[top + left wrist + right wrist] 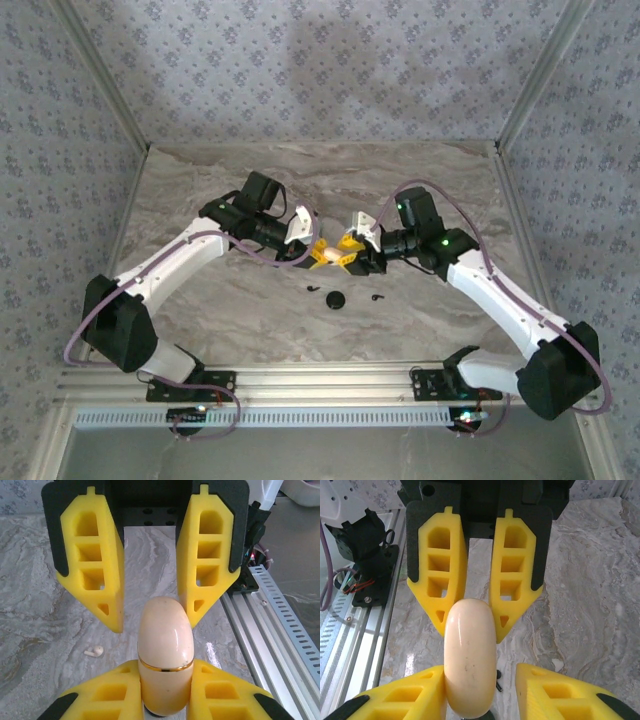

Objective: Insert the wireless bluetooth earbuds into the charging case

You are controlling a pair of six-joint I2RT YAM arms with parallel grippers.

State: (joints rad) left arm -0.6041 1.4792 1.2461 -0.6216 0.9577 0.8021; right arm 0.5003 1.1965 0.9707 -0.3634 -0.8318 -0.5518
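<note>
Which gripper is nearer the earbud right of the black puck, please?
Right: the right gripper hangs just beyond the earbud; the left gripper sits further left, beyond the puck.

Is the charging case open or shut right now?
Shut. In the left wrist view the case shows its lid flush against the gold ring, with no gap.

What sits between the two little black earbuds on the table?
A round black puck, in the top view: it lies between the left earbud and the right earbud, closer to the left one.
</note>
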